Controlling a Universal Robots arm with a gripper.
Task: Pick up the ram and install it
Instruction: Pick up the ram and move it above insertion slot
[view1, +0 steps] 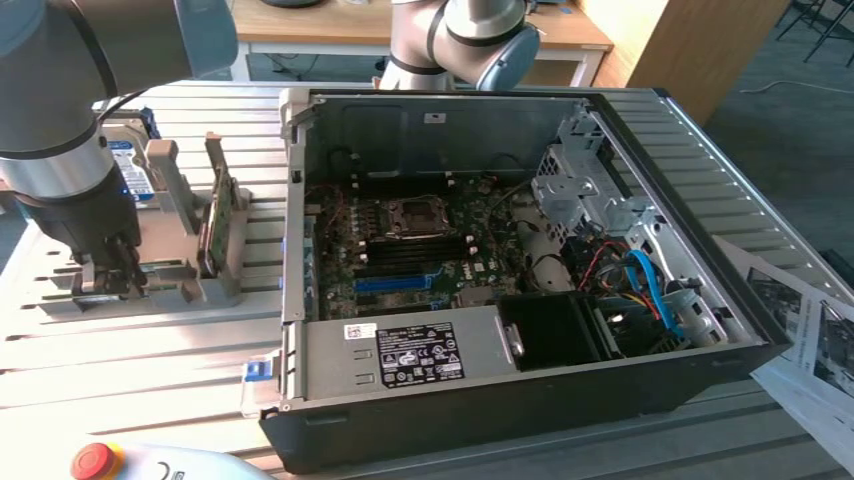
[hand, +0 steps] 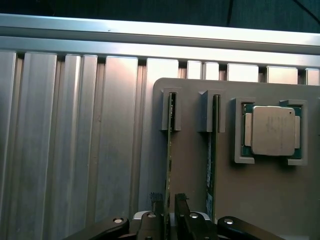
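Observation:
Two green ram sticks stand on edge in a grey holder (hand: 192, 165). My gripper (hand: 169, 200) is lowered over one ram stick (hand: 169, 150), with a finger on each side of its thin edge and a narrow gap at both, so it is open. The other ram stick (hand: 212, 150) stands parallel beside it, outside the fingers. In the exterior view my gripper (view1: 110, 275) is down at the holder (view1: 200, 295) on the left, and a ram stick (view1: 214, 215) stands upright there. The open computer case (view1: 441, 250) shows dark motherboard slots (view1: 400, 262).
A square metal CPU chip (hand: 272, 131) lies in its own pocket on the holder. A hard drive with a blue-white label (view1: 123, 165) stands behind the holder. A red emergency stop (view1: 94, 460) sits at the front edge, and printed sheets (view1: 801, 320) lie to the exterior view's right of the case.

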